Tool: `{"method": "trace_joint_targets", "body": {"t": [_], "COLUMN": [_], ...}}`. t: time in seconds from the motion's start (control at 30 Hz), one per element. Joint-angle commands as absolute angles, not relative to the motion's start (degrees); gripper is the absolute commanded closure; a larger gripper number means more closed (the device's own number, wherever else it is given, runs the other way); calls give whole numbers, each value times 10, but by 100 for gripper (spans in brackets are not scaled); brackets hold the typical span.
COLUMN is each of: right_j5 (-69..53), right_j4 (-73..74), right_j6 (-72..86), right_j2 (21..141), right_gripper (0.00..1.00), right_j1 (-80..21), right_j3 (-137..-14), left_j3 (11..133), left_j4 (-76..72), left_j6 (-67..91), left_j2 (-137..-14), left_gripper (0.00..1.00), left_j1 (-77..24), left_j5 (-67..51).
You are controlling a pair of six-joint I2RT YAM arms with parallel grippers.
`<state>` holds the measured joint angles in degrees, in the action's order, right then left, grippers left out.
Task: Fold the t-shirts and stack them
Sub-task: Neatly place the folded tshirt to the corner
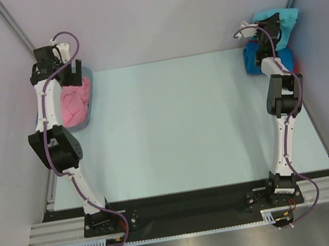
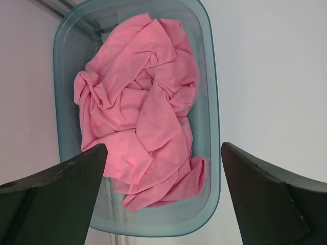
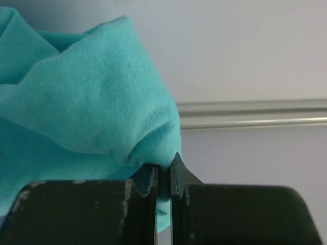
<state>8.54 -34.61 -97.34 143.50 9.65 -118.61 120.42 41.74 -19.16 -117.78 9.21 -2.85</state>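
A rounded grey-blue plastic tub (image 2: 63, 117) is seen at about 10 o'clock on the pale mint tabletop (image 1: 184, 126), set close to the left wall and the far edge. It is filled by a crumpled pink cloth t-shirt (image 2: 148, 112), whose folds are kept inside the rim on every side. The left gripper (image 2: 161, 153) is hung above the tub with its jaws spread as wide as they go, and nothing is held.

At about 2 o'clock, in the far right corner, the right gripper (image 3: 163, 166) is closed tightly on a teal cloth t-shirt (image 3: 87, 102), which is lifted off the table near the wall (only a small fold is caught between the fingertips). Below it a bright blue t-shirt (image 1: 253, 57) is bunched at the table's right edge. A sliver of a red t-shirt (image 1: 295, 64) is seen at 3 o'clock of the blue one, mostly hidden under the blue one. A broad stretch of bare tabletop is left between the two arms, from the far edge to the near one.
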Motion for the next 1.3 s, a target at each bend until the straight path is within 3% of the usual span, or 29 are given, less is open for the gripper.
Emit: {"method": "trace_joint_targets", "body": {"t": [0.0,0.3,0.47,0.63,0.73,0.8,0.9,0.93,1.27], "right_j5": [86,96,120,112,108,98,97,89,110], "right_j4": [-431,-458,-547,-584,-610,-597,-476,-381,-214], "right_j6": [-976,-964,-997,-1005,-1003,-996,-927,-908,-823], "right_j2": [1381,1350,1464,1519,1459,1415,1297,1269,1114], "right_gripper": [100,100,100,100,100,100,100,100,100], "right_j1": [94,94,95,86,84,86,83,80,33], "right_j3": [-1196,-1075,-1263,-1360,-1237,-1086,-903,-877,-661], "left_j3": [1232,1225,1230,1227,1228,1229,1229,1229,1229], "left_j4": [423,424,425,425,425,425,425,427,429], "left_j6": [-201,-204,-203,-204,-204,-207,-213,-214,-214], "left_j2": [-1178,-1176,-1180,-1183,-1180,-1178,-1174,-1173,-1169], "left_gripper": [0,0,0,0,0,0,0,0,0], "left_j1": [88,88,87,81,81,81,82,82,87], "left_j5": [-20,-15,-15,-14,-16,-16,-13,-15,-18]}}
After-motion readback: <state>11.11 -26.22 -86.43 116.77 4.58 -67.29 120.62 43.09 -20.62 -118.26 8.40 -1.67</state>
